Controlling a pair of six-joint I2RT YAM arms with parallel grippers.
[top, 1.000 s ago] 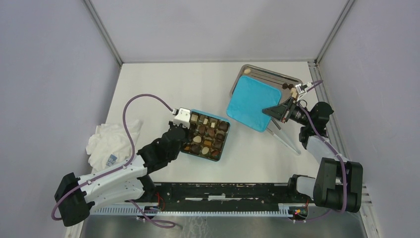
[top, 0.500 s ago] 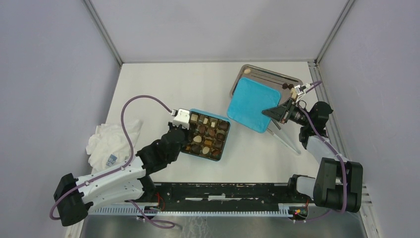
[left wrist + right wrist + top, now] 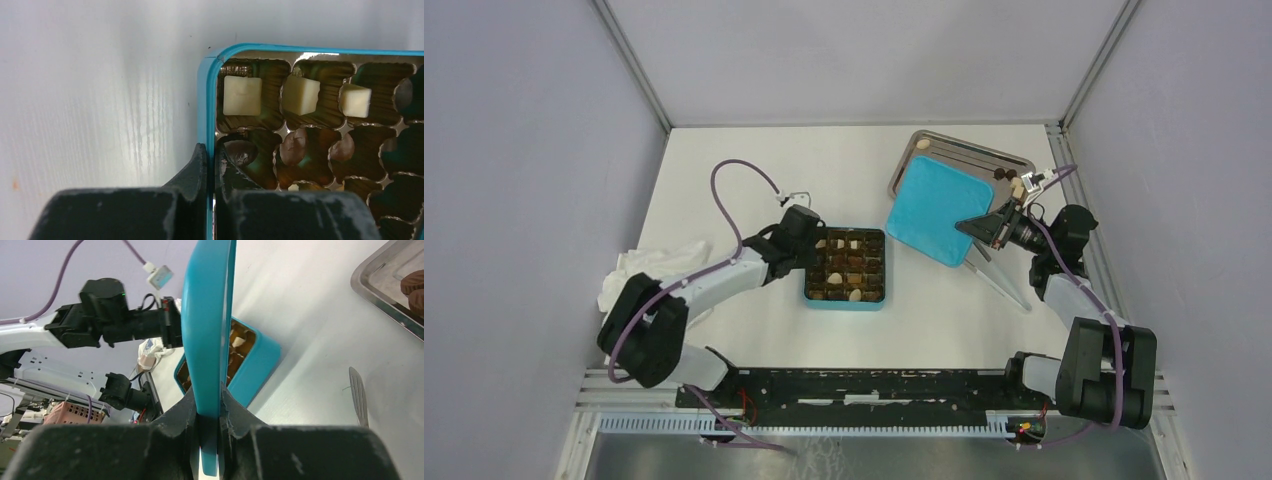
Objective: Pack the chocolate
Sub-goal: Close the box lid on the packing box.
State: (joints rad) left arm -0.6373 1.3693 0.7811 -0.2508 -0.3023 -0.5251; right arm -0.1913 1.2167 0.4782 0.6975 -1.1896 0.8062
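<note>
**Risk before the closing**

Chocolate (image 3: 242, 95) sat mostly in the cells of the box (image 3: 844, 303) at mid-surface, white cubes along one row and darker pieces beside them. A few more pieces (image 3: 1002, 174) lay on the tray (image 3: 969, 150) at the far right, well apart from the box.

The left pincer (image 3: 210, 165) was clamped shut on the box's left wall, one finger outside and one inside the cell next to the corner one, just beside a dark piece. The right pincer (image 3: 209, 412) gripped the lid (image 3: 207, 315) by a thin edge and held it tilted but fairly flat above the surface (image 3: 724, 170), between box and tray.

Several things could go wrong from there. The inner left finger could crush or smear the piece beside it, or drag the brown insert if the box were pulled. A sharp tug might jolt pieces out of their cells. The lid, pinched only at its edge, could pivot or slip, and if lowered askew it would likely catch the rim or the left finger over the wall. Closing at once would probably strand the tray's pieces. Tweezers (image 3: 999, 280) lay close under the right arm and could be knocked.

No brand, label or writing could be read on box, lid or the cloth (image 3: 639, 275) at the left.
</note>
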